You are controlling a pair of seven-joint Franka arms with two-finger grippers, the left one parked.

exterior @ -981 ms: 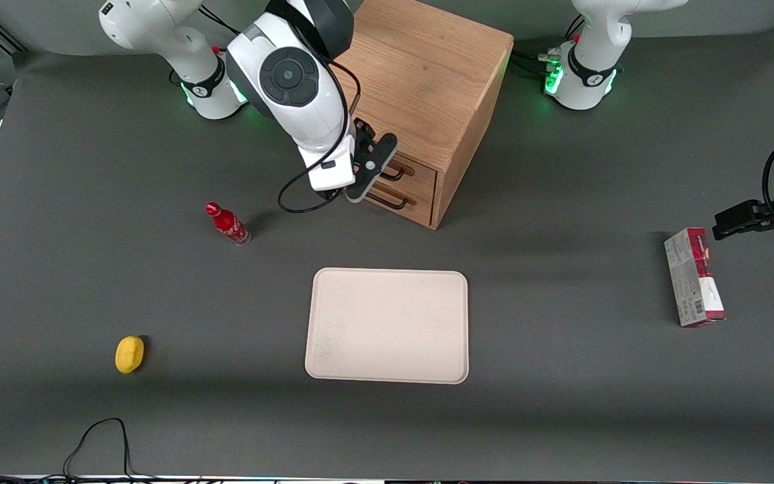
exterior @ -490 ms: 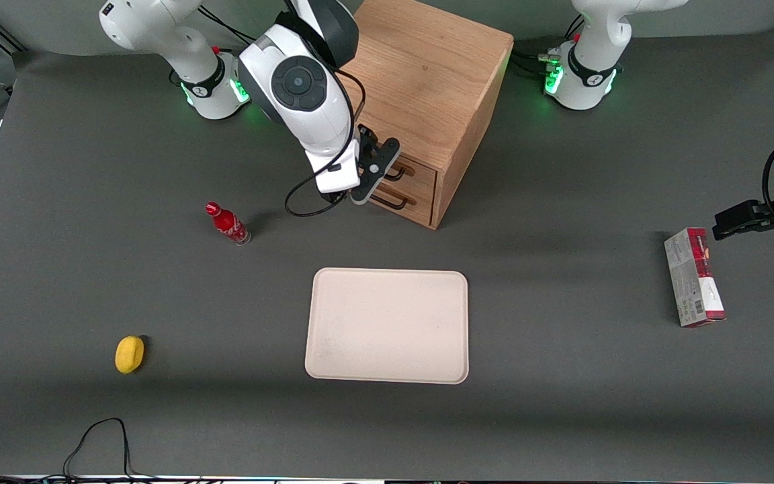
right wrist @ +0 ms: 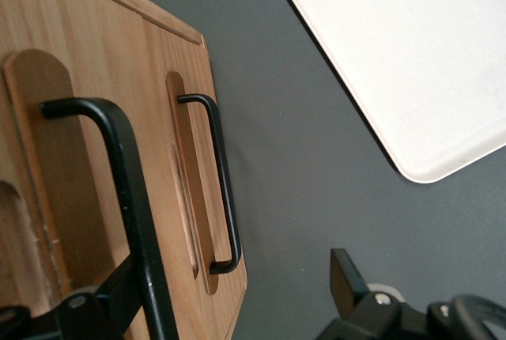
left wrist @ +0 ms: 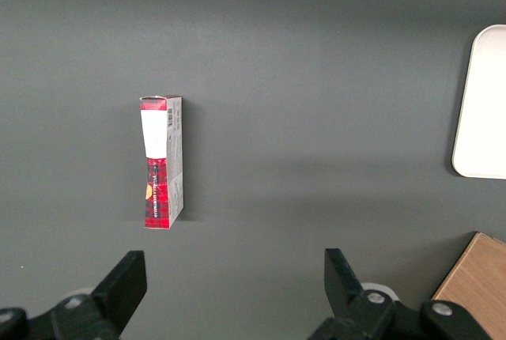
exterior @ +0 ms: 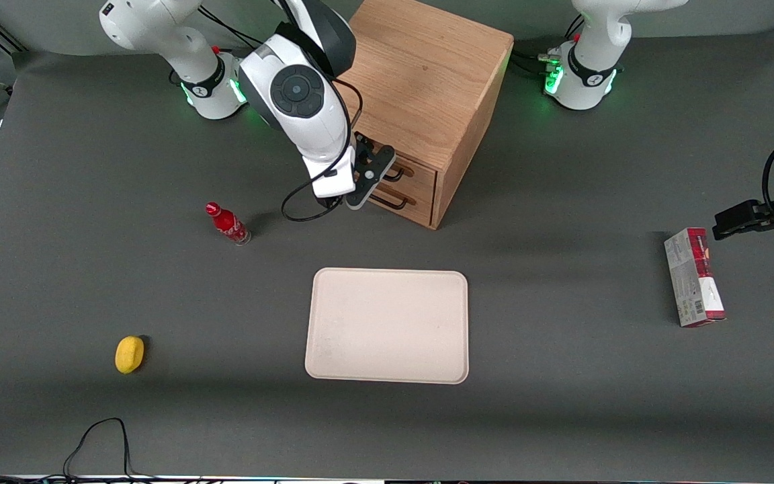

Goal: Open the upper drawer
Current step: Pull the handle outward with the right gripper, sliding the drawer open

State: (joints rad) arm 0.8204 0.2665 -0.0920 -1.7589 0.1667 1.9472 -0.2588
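The wooden box cabinet [exterior: 427, 74] stands near the arm bases, with two oak drawers facing the front camera. The upper drawer [exterior: 420, 173] is shut; its thin black wire handle [exterior: 397, 176] shows close up in the right wrist view [right wrist: 126, 190]. The lower drawer [exterior: 412, 202] with its own handle [right wrist: 217, 182] is shut too. My right gripper [exterior: 368, 173] is open right in front of the drawer fronts, at handle height. In the right wrist view the gripper [right wrist: 237, 281] has the upper handle just inside one finger [right wrist: 118, 292], with the other finger [right wrist: 344, 273] well apart.
A cream tray [exterior: 387, 326] lies nearer the front camera than the cabinet. A red bottle [exterior: 228, 224] stands beside the gripper toward the working arm's end. A yellow lemon [exterior: 130, 354] lies nearer the camera. A red-and-white box [exterior: 693, 277] lies toward the parked arm's end.
My gripper has come down a little in front of the drawer fronts, staying at the handles. Both drawers have stayed shut.
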